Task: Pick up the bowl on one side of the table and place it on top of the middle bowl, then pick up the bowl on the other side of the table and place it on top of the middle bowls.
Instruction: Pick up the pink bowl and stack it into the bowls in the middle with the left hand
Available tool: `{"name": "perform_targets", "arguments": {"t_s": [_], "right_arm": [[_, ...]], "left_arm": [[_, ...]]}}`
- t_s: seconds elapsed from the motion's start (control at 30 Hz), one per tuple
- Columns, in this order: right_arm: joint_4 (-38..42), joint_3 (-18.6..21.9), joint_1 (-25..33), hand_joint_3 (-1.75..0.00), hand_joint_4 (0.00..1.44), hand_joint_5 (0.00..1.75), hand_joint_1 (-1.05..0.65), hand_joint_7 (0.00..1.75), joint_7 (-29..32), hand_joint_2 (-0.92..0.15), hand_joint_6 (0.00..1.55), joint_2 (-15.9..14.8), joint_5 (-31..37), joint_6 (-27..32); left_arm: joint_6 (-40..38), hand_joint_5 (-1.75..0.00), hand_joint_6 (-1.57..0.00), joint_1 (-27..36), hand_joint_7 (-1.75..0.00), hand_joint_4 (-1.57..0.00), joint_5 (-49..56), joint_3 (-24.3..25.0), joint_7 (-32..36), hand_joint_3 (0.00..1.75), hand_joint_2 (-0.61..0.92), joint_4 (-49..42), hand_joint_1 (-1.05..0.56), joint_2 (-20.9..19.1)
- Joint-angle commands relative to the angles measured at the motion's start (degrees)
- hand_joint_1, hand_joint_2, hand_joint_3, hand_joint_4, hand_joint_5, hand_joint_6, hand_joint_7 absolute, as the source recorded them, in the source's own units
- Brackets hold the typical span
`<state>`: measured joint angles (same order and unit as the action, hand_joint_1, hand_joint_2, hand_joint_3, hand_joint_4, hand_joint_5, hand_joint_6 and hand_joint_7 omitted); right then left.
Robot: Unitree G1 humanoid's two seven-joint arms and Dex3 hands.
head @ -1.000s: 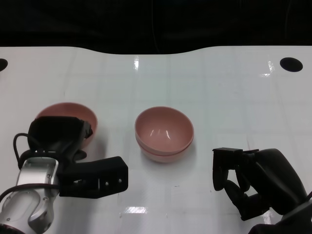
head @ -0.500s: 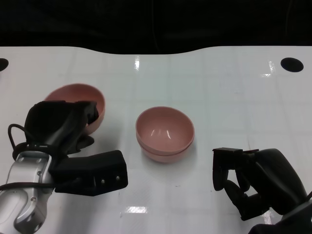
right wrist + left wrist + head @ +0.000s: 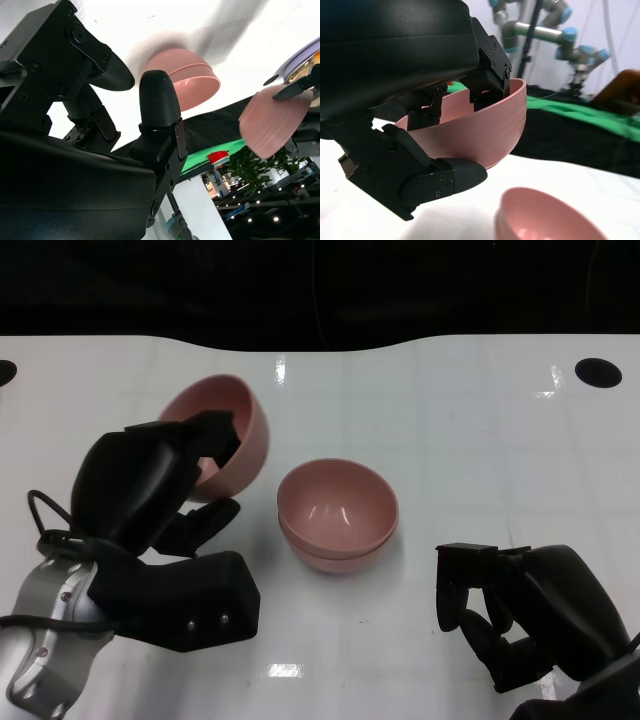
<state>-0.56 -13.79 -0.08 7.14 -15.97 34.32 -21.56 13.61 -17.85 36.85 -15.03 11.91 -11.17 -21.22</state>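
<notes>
My left hand (image 3: 150,485) grips a pink bowl (image 3: 225,430) by its rim, fingers inside and thumb under it. The bowl is off the table and tilted, just left of the middle stack. The left wrist view shows this bowl (image 3: 485,130) held in the left hand (image 3: 395,60), above and beside the stack (image 3: 545,220). The middle stack (image 3: 338,510) is two pink bowls nested, upright at the table's centre. My right hand (image 3: 520,615) rests at the near right and holds nothing, its fingers loosely bent and apart. The right wrist view shows the stack (image 3: 185,82) and the lifted bowl (image 3: 275,122).
The white table (image 3: 480,440) has a round black hole (image 3: 598,371) at the far right and another at the far left edge (image 3: 5,370). Beyond the curved back edge it is dark. A robot arm on a stand (image 3: 555,35) stands behind the table.
My left hand has lifted the left bowl off the table and carried it up and rightward toward the middle stack, tilting it. The right hand and the stack have not moved.
</notes>
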Motion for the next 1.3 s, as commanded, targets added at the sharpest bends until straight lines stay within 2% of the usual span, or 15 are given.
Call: {"name": "perform_targets", "arguments": {"t_s": [0.03,0.3,0.5,0.7,0.77,0.93,1.07,1.17,1.3], "right_arm": [[0.1,0.4,0.2,-1.54,1.00,1.75,-0.05,1.66,-0.1,-0.16,0.80,-0.6,-0.3,-0.1],[0.6,0.2,0.1,-1.53,1.00,1.75,-0.04,1.67,0.3,-0.17,0.79,-0.2,-0.4,-0.4],[0.1,-0.1,0.2,-1.53,1.00,1.75,-0.04,1.67,0.2,-0.17,0.79,-0.1,-0.1,0.1],[-0.1,-0.3,0.3,-1.53,1.00,1.75,-0.04,1.67,0.1,-0.17,0.79,0.1,0.1,0.4],[0.1,-0.3,0.1,-1.53,1.00,1.75,-0.04,1.67,0.2,-0.17,0.79,0.0,0.1,0.2],[0.3,-0.3,0.1,-1.53,1.00,1.75,-0.04,1.66,0.5,-0.17,0.80,0.1,0.1,-0.1],[-0.2,-0.4,0.3,-1.53,1.01,1.75,-0.03,1.65,0.3,-0.16,0.80,0.1,0.2,0.3],[-0.2,-0.3,0.3,-1.53,1.00,1.75,-0.04,1.66,0.2,-0.17,0.80,0.1,0.2,0.5],[-0.4,-0.4,0.2,-1.54,1.00,1.75,-0.03,1.66,0.0,-0.16,0.80,0.2,0.3,0.7]], "left_arm": [[3.5,-1.75,-0.69,-1.9,-1.71,-0.89,-2.7,0.7,-1.3,1.26,0.41,-1.9,-0.19,-0.5],[7.7,-1.75,-0.73,-4.8,-1.64,-0.86,-5.0,-0.3,-6.2,1.26,0.46,-3.6,-0.21,0.1],[12.0,-1.75,-0.76,-8.5,-1.59,-0.89,-3.1,-2.2,-5.7,1.20,0.47,-6.5,-0.25,0.8],[16.7,-1.75,-0.76,-11.4,-1.62,-0.90,-1.5,-3.6,-4.9,1.21,0.47,-10.0,-0.28,0.9],[18.5,-1.75,-0.79,-12.4,-1.55,-0.90,-0.1,-4.3,-3.9,1.20,0.48,-11.3,-0.28,0.9],[19.9,-1.75,-0.75,-14.0,-1.73,-0.94,4.2,-6.2,-2.9,1.13,0.46,-12.9,-0.26,0.3],[20.4,-1.75,-0.74,-14.6,-1.75,-0.94,6.4,-7.1,-3.1,1.09,0.43,-13.5,-0.23,-0.3],[20.0,-1.75,-0.76,-15.1,-1.75,-0.95,7.9,-7.9,-3.6,1.18,0.38,-13.5,-0.20,-0.6],[19.8,-1.75,-0.75,-15.7,-1.75,-0.95,8.9,-8.5,-4.0,1.20,0.41,-13.8,-0.22,-0.9]]}}
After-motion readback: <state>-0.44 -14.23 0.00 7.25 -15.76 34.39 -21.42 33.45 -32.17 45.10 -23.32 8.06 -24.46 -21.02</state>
